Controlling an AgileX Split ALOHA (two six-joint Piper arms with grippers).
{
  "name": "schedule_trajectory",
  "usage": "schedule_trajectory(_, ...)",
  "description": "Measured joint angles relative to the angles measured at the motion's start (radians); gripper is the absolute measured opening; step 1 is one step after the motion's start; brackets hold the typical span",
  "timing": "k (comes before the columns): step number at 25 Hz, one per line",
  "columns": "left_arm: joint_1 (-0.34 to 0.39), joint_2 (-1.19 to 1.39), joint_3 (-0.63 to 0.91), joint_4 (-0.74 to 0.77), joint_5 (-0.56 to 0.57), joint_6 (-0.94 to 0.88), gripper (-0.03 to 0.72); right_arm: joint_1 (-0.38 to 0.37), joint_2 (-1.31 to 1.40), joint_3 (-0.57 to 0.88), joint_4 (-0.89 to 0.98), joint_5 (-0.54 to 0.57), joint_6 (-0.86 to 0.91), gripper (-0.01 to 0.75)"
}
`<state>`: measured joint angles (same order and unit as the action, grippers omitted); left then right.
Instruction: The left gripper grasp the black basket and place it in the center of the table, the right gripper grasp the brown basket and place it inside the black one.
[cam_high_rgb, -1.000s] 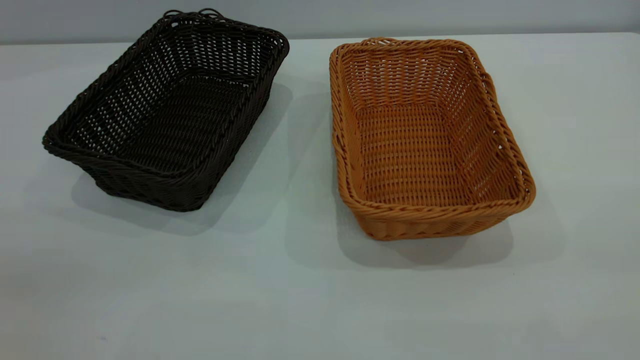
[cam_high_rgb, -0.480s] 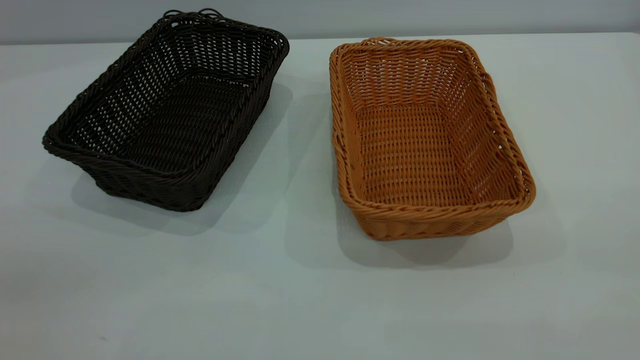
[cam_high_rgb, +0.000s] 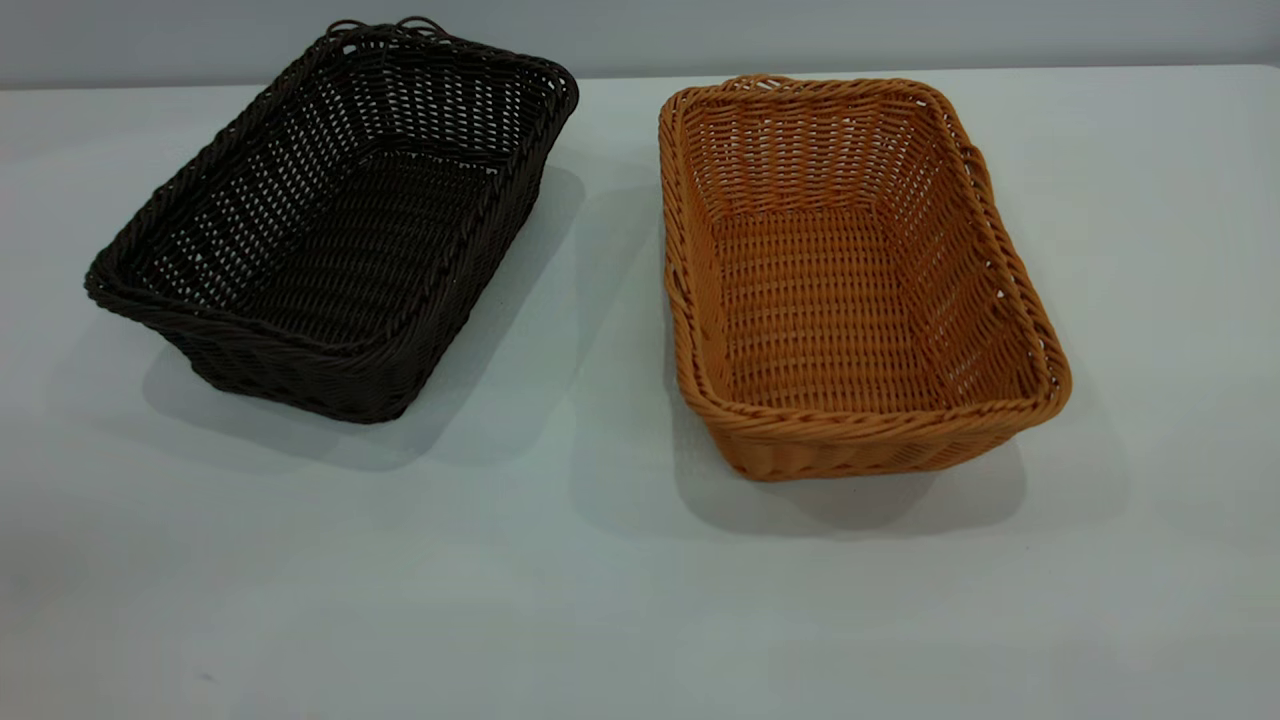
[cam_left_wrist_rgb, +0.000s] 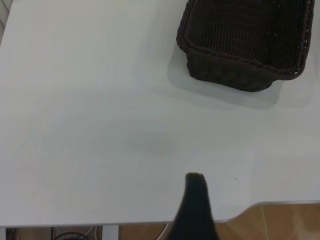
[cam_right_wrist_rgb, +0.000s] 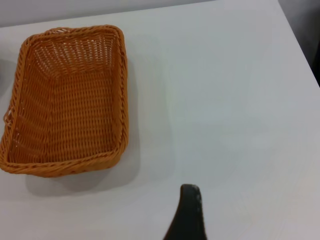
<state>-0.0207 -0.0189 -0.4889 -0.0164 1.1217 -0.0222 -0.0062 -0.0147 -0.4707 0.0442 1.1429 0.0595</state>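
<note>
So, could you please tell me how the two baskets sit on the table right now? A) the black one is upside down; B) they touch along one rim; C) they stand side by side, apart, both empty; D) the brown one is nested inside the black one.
C: in the exterior view the black basket and the brown basket both stand upright and empty, with a strip of bare table between them.
</note>
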Motion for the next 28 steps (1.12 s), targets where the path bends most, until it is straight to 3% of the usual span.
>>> schedule_trajectory(11, 0.000, 0.002, 0.000, 0.000, -0.002, -0.015, 0.561, 0.000, 0.012, 0.000, 0.033, -0.002, -0.035, 0.544)
schedule_trajectory(15, 0.000, 0.074, -0.029, 0.003, -0.067, -0.056, 0.549, 0.000, 0.142, -0.007, 0.053, -0.046, -0.051, 0.542)
schedule_trajectory(24, 0.000, 0.490, -0.050, 0.016, -0.406, -0.053, 0.512, 0.000, 0.565, -0.012, 0.152, -0.394, -0.216, 0.542)
schedule_trajectory(28, 0.000, 0.676, -0.070, 0.016, -0.511, -0.007, 0.512, 0.000, 0.787, -0.015, 0.284, -0.560, -0.329, 0.542)
